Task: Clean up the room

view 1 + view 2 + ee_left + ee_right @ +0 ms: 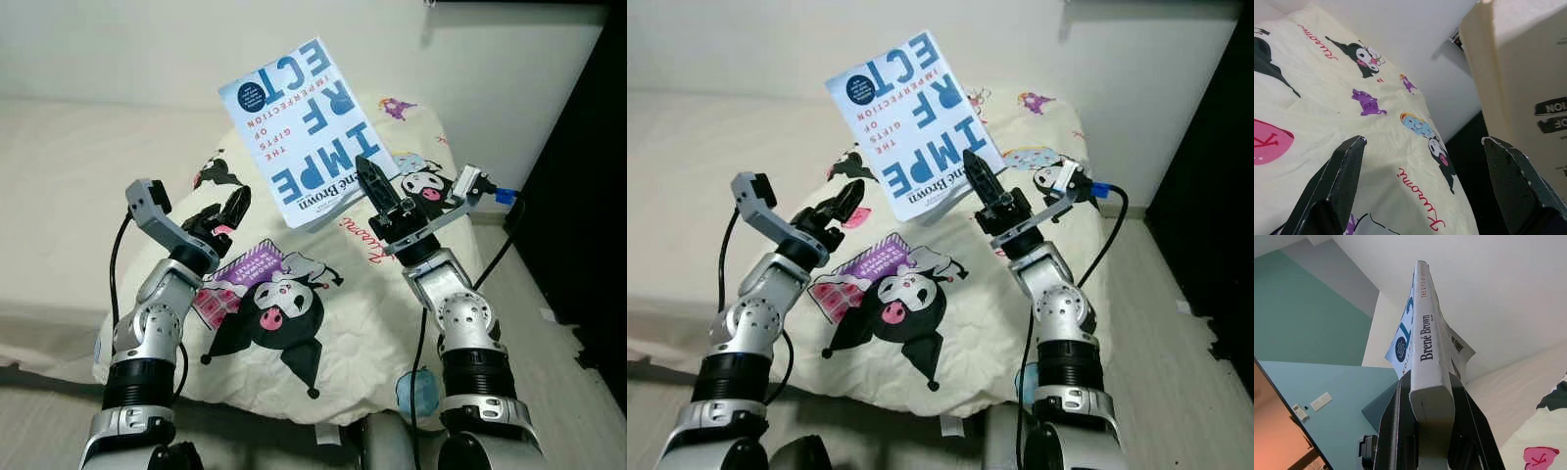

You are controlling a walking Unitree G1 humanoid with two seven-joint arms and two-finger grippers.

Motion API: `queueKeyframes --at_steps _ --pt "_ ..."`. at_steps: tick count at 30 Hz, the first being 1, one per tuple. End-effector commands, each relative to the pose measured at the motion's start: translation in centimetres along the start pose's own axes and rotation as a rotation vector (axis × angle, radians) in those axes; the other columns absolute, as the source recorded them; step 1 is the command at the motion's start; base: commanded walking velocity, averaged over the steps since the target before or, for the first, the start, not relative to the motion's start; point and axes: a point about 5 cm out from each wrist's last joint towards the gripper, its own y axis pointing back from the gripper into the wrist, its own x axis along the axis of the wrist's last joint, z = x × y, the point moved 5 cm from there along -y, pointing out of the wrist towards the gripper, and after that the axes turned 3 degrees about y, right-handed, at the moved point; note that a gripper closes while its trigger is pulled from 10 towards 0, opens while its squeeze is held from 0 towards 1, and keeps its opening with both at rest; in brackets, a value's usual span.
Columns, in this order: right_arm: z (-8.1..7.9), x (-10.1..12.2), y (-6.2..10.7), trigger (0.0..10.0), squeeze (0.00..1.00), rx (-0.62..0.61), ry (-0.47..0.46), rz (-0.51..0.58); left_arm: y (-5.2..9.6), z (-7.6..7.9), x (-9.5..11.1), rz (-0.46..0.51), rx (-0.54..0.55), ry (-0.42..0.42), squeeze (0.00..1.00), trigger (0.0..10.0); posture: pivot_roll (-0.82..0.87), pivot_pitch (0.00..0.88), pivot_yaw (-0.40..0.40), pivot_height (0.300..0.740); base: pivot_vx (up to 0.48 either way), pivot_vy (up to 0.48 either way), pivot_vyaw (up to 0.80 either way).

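Right gripper (375, 186) is raised over the bed, fingers clamped on the lower spine edge of a book (306, 125), which it holds aloft and tilted, cover facing the head camera. The cover reads upside down: large blue letters "IMPERFECT", smaller red text "THE GIFTS OF IMPERFECTION", and the author's name, of which "Brown" is legible. A dark blue round badge sits near one corner; its text is too small to read. In the right wrist view the spine (1426, 340) reads "Brené Brown", with the fingers (1393, 431) pressed against both sides of the book.

Left gripper (223, 215) hovers well above the pillow (333, 323), to the left of the book and apart from it. Its fingers (1334, 186) stand wide apart with nothing between them.

The pillow is cream, printed with black-and-white cartoon characters, pink and purple patches and red cursive script; the script in the left wrist view is inverted and not reliably legible. A purple printed panel (257, 266) below the left gripper carries white lettering too small to read.

The pillow lies on a cream bed (69, 186) against a white wall (147, 49). A dark panel (588, 196) stands at the right side. A pale blue item (419, 390) lies at the pillow's near edge beside the right arm; its nature cannot be determined. The right wrist view shows teal wall surfaces (1308, 313) and a white ceiling (1508, 289).
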Motion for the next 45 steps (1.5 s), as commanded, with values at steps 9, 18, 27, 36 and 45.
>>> queueKeyframes --at_steps 9,18,27,36,45 --pt "-0.7 -0.3 -0.5 0.0 0.0 0.043 0.012 0.005 -0.4 0.7 -1.4 -0.028 -0.017 -0.032 0.0 10.0 -0.1 0.0 -0.022 0.601 -0.267 0.0 0.0" --pt "-0.7 -0.5 -0.4 0.0 0.0 0.045 0.012 0.0 -0.5 0.7 -1.6 -0.028 -0.022 -0.039 0.0 10.0 -0.1 0.0 -0.019 0.65 0.0 0.0 0.0" --pt "-0.6 -0.9 -0.3 0.0 0.0 0.041 0.015 -0.012 -0.4 0.2 -1.7 -0.026 -0.004 -0.04 0.0 10.0 -0.11 0.0 -0.021 0.67 0.0 0.0 0.0" --pt "0.1 -2.5 0.6 0.0 0.0 0.016 0.027 -0.071 0.6 -2.5 -3.4 -0.1 0.099 -0.038 0.0 10.0 -0.11 0.0 -0.021 0.705 -0.052 0.0 0.0" --pt "1.5 -4.4 1.0 0.0 0.0 -0.046 0.067 -0.16 1.5 -4.9 -3.9 -0.111 0.19 -0.093 0.0 10.0 -0.11 0.0 -0.021 0.73 -0.21 0.0 0.0"
